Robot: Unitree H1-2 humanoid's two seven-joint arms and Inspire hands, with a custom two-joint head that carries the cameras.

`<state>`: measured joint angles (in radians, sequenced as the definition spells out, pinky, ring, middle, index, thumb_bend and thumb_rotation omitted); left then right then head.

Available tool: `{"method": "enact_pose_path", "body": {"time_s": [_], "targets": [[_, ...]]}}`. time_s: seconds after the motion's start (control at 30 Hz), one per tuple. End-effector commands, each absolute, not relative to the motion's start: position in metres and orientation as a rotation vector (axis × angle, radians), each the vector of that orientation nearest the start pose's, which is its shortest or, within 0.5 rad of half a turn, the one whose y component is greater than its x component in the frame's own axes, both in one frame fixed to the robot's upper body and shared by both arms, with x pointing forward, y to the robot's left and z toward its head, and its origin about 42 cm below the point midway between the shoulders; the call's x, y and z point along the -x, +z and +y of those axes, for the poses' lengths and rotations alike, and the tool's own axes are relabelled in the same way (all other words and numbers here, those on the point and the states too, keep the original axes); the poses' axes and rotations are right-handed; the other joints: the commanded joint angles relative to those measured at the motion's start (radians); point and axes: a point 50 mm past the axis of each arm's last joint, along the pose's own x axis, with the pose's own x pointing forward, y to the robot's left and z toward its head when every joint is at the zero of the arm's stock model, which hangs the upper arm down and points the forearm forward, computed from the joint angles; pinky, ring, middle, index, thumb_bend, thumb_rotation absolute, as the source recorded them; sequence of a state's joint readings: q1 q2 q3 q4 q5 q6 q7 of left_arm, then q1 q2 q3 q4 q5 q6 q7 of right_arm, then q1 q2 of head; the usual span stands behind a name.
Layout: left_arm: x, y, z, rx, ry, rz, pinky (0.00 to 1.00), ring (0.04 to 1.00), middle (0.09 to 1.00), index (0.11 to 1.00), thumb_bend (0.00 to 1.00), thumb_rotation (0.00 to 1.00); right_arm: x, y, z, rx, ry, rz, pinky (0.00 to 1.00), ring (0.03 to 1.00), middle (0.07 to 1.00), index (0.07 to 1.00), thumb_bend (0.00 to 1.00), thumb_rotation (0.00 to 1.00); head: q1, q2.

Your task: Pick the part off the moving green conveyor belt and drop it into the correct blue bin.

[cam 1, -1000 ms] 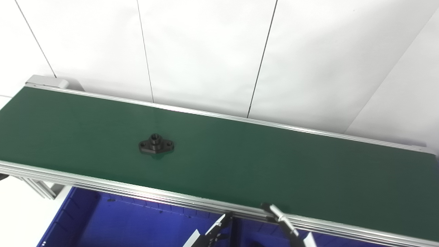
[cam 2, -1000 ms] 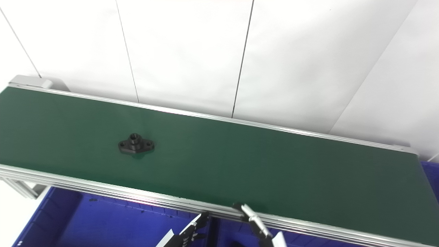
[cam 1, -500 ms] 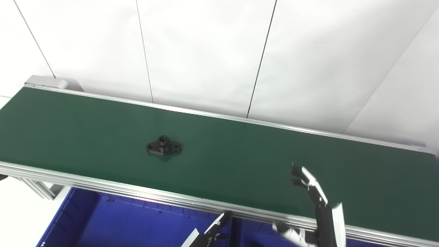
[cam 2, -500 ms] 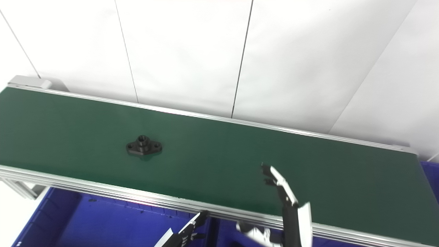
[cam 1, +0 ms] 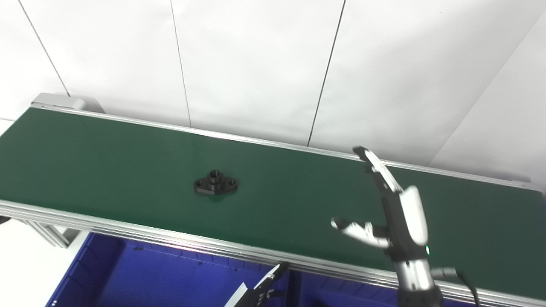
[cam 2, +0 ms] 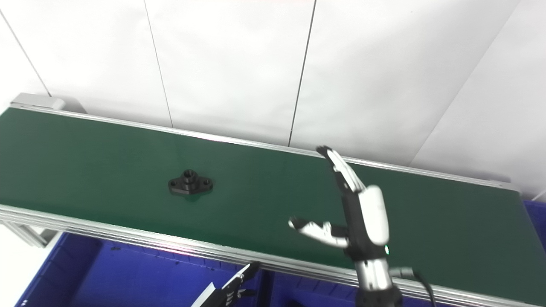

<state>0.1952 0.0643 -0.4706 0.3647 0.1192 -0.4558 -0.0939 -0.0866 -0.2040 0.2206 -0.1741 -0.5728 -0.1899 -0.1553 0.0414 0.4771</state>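
Observation:
A black flanged part [cam 1: 215,184] with a raised hub and two bolt holes lies flat on the green conveyor belt [cam 1: 106,153], left of centre. My right hand [cam 1: 394,213] is raised over the belt's right half, open, fingers stretched up and thumb out to the left, holding nothing. It stands well to the right of the part. Only the fingertips of my left hand [cam 1: 264,290] show at the bottom edge, below the belt's near rail and over the blue bins; its state is unclear.
Blue bins [cam 1: 140,277] sit under the belt's near rail along the bottom edge. A corner of another blue bin [cam 2: 538,213] shows at the far right. White wall panels stand behind the belt.
My right hand has risen from the bottom edge to high over the belt's right half. The part has drifted to the right along the belt. The left hand has stayed put.

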Motion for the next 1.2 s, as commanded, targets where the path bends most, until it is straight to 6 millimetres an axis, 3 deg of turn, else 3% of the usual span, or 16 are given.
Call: {"method": "enact_pose_path", "body": {"time_s": [0.0,0.23,0.67,1.17], "targets": [[-0.162,-0.011,0.107,-0.092,-0.591,0.053,0.9,0.983,0.98,0.994,0.95,0.87,-0.31,0.194,-0.19,0.728,0.105,-0.561,0.74,0.857,0.898,0.879,0.81,0.78,0.0,0.001],[-0.163,-0.012,0.105,-0.086,-0.596,0.057,0.91,0.989,0.99,0.994,0.95,0.87,-0.35,0.211,-0.163,0.867,0.13,-0.526,0.64,0.8,0.885,0.862,0.85,0.74,0.001,-0.003],[-0.167,-0.011,0.099,-0.1,-0.596,0.045,0.89,0.987,0.988,0.99,0.96,0.88,-0.404,0.209,-0.126,1.191,0.233,-0.449,0.65,0.82,0.889,0.871,0.91,0.68,0.001,-0.007],[-0.166,-0.007,0.095,-0.1,-0.593,0.03,0.87,0.978,0.987,0.997,0.96,0.88,-0.429,0.182,-0.094,1.338,0.312,-0.372,0.62,0.777,0.849,0.86,0.96,0.68,0.018,-0.001]]}}
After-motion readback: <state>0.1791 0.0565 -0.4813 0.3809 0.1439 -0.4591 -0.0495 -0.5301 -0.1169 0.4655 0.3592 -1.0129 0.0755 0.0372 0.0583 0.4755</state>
